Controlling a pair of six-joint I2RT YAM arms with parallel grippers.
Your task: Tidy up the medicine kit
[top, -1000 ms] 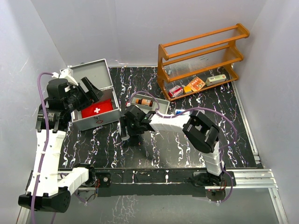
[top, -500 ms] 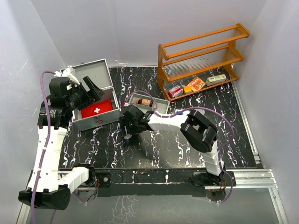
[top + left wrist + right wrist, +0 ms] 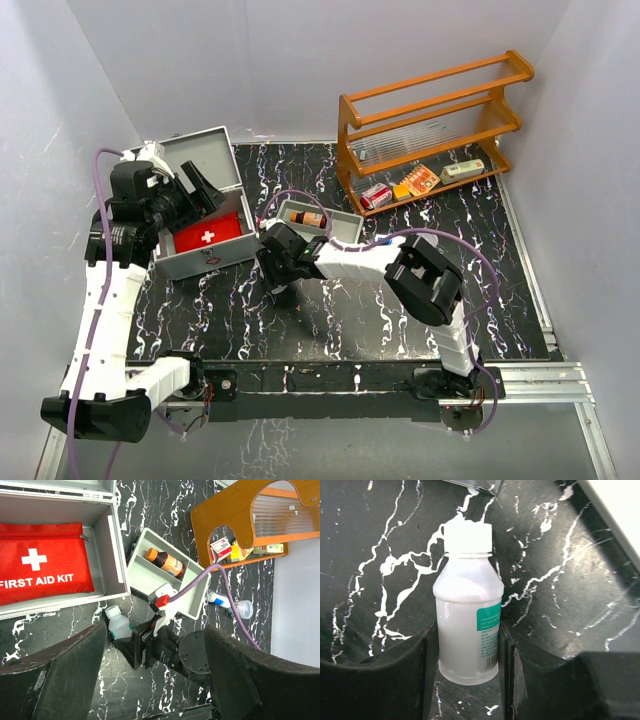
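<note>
White plastic forms the bottle (image 3: 465,595) that is clasped between the fingers of the right gripper (image 3: 467,637); the fingers are closed against its two sides, low on the body, with the cap left free. The bottle is held just in front of the front wall of the open metal case (image 3: 117,555), over the black marbled table (image 3: 330,320); whether it touches the tabletop cannot be told. Compared with a second ago, the right gripper has been shifted slightly toward the case, and the left arm has been drawn a little lower and farther back above the case. The left gripper (image 3: 155,630) is spread wide and nothing is held in it.

"FIRST AID KIT" and a white cross are printed on the red pouch (image 3: 40,570) lying in the case. A teal label with fine print and a barcode is carried by the white bottle, but its text cannot be read. A brown bottle (image 3: 167,562) with an orange cap lies in the grey tray (image 3: 197,592) beside the case.
</note>
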